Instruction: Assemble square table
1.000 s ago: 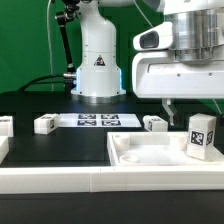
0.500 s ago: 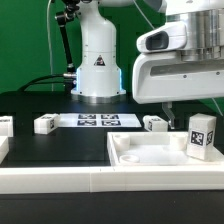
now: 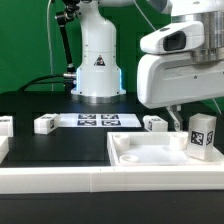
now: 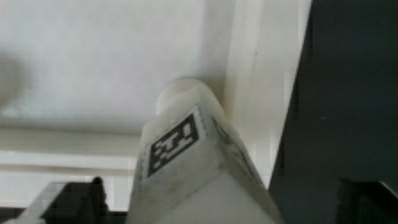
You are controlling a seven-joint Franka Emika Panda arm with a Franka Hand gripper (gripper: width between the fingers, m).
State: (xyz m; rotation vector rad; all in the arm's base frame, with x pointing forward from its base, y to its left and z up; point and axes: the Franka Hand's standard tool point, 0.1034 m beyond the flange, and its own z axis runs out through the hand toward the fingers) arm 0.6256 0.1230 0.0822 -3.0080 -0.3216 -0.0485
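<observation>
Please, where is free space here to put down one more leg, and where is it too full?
Free: the black table between the marker board, the front rail and the tabletop; also the tabletop's face toward the exterior view's left. Crowded: that view's right, where an upright leg stands under the open gripper, and the row of legs beside the marker board.
</observation>
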